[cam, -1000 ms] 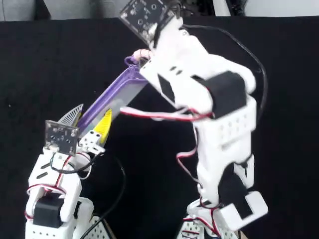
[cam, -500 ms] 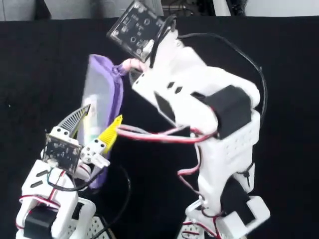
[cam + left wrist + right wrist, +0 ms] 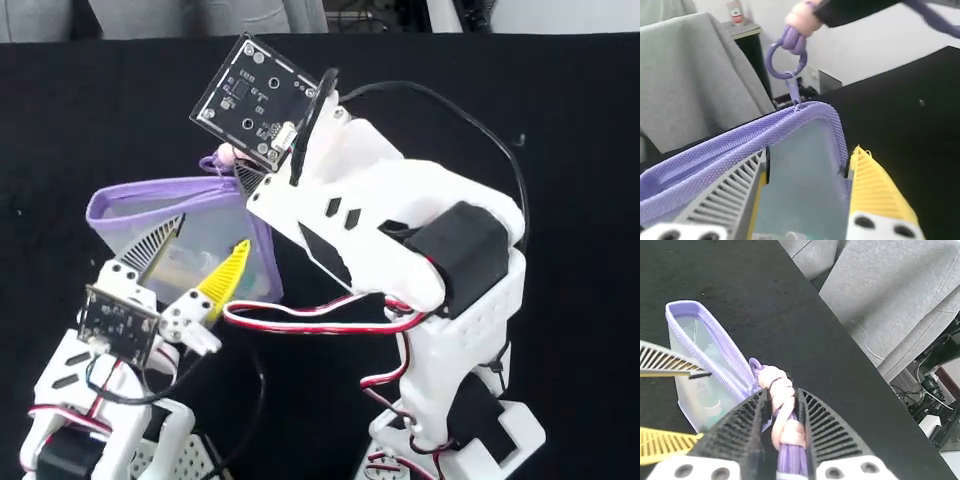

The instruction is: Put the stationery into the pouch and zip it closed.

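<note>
While my left gripper [image 3: 212,232] is open at 1 pouch [image 3: 130,203], ctr-left of frame, my right gripper [image 3: 782,390] pinches its 1 zip pull [image 3: 786,57].

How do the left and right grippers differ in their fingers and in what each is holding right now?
The left gripper has one yellow and one grey finger; the right gripper has two dark ones. The left gripper's fingers sit wide apart across the pouch's clear body, while the right gripper's fingers are pinched close together on the pink-and-purple zipper pull. Only the right one grips the purple-edged pouch.
</note>
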Controlling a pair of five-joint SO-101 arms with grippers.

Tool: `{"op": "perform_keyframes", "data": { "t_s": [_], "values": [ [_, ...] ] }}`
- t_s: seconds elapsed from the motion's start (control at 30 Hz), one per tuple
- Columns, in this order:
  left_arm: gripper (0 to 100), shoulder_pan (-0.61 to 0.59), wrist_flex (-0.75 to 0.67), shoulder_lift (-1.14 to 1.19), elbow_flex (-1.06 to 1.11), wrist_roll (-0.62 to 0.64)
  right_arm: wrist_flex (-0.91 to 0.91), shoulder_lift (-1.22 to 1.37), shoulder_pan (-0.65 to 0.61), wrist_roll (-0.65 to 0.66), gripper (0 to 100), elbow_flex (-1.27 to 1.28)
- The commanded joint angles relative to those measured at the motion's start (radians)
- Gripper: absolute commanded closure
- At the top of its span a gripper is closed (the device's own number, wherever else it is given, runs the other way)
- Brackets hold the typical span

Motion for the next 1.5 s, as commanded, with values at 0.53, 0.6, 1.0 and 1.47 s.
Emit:
{"op": "perform_keyframes", "data": {
  "t_s": [0.53, 0.6, 1.0, 1.47],
  "values": [
    [74, 0.033, 0.124, -0.002, -0.044, 0.273, -0.112, -0.03, 0.457, -0.002, 98.7, -0.047],
    [74, 0.033, 0.124, -0.002, -0.022, 0.279, -0.115, -0.028, 0.482, -0.002, 98.7, -0.047],
    [74, 0.033, 0.117, -0.002, 0.133, 0.285, -0.012, -0.03, 0.311, 0.084, 98.7, -0.045],
    [74, -0.323, -0.066, -0.002, 0.263, 0.474, 0.034, -0.09, 0.043, 0.101, 98.7, 0.027]
  ]
}}
